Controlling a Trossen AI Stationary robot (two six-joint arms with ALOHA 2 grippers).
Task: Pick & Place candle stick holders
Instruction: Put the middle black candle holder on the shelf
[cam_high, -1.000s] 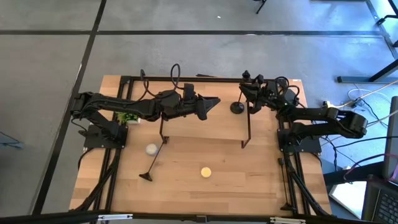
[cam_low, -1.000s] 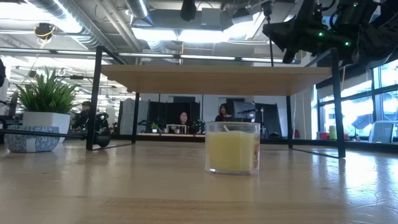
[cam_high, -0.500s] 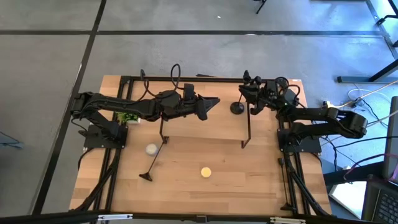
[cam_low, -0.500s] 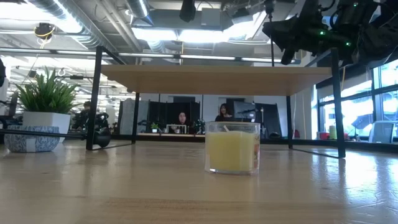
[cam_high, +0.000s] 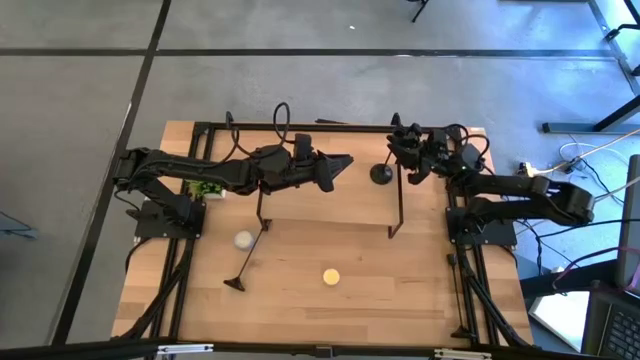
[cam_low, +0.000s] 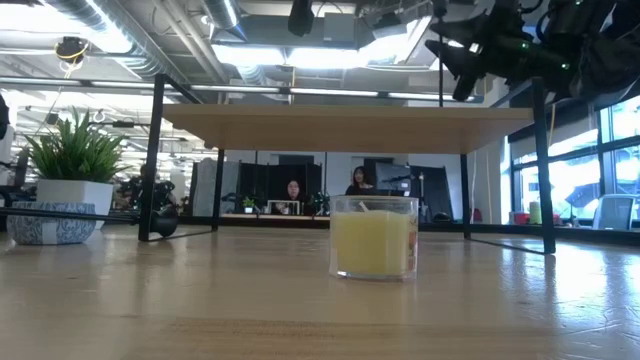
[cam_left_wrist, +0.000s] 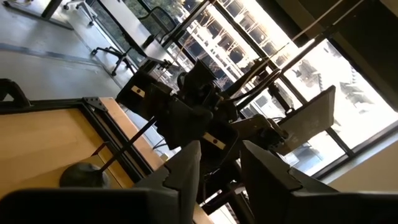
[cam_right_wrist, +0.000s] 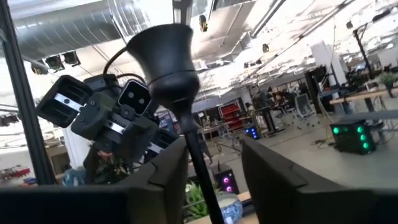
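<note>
Low view puts the yellow candle (cam_low: 373, 237) nearest us on the table (cam_low: 200, 300), with the wooden shelf (cam_low: 340, 127) standing behind it and a potted plant (cam_low: 72, 165) off to one side; people sit in the room beyond. From above we see one candle stick holder (cam_high: 249, 256) lying tipped on the table near the white candle (cam_high: 242, 239), its base toward the front edge, well apart from both arms. Farther back, a second candle stick holder (cam_high: 383, 172) stands upright on the shelf top, and our right gripper (cam_high: 408, 150) is right at its stem. In the right wrist view the stem and cup (cam_right_wrist: 163, 50) rise between our two fingers (cam_right_wrist: 168, 168), which stand apart with gaps on either side, so we judge the holder placed and just let go. Our left gripper (cam_high: 338, 164) hovers over the shelf facing it, fingers apart and empty. A third holder lies at the right side of the table, near the front corner. Next we would back the right arm away without knocking the stem, then go for the tipped holder, which calls for a low grasp on its thin stem.
</note>
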